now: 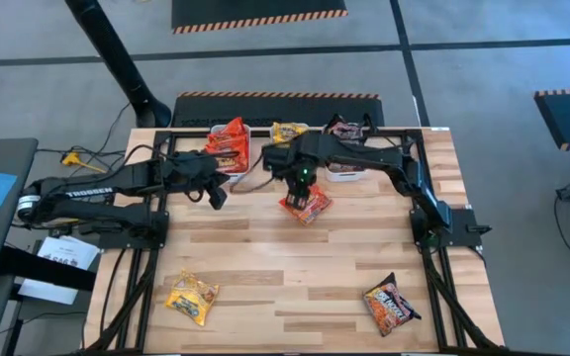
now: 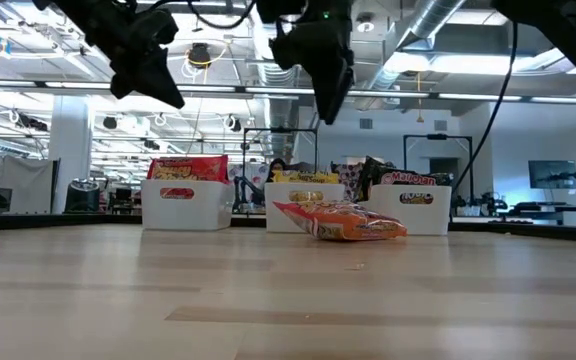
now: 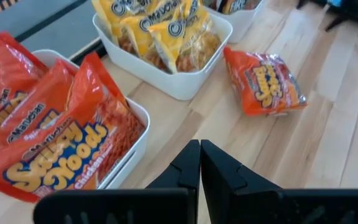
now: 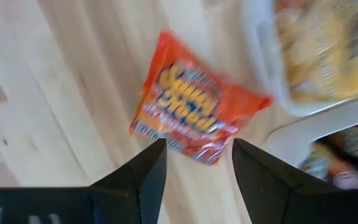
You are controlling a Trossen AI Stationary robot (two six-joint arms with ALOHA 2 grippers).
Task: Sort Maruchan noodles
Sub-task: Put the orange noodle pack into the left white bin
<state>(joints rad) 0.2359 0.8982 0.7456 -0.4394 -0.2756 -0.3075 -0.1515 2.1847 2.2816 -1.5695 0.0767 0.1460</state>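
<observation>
I am holding my right gripper (image 4: 194,163) above the red packet (image 1: 306,205), fingers spread apart and empty. The packet is lying flat on the table (image 1: 295,267), directly below that gripper, just in front of the middle tub (image 2: 306,204); its long axis is running slantwise across my finger gap. My left gripper (image 3: 200,163), fingers pressed together, is waiting farther off beside the left tub (image 3: 132,134); my right arm is judged nearer
</observation>
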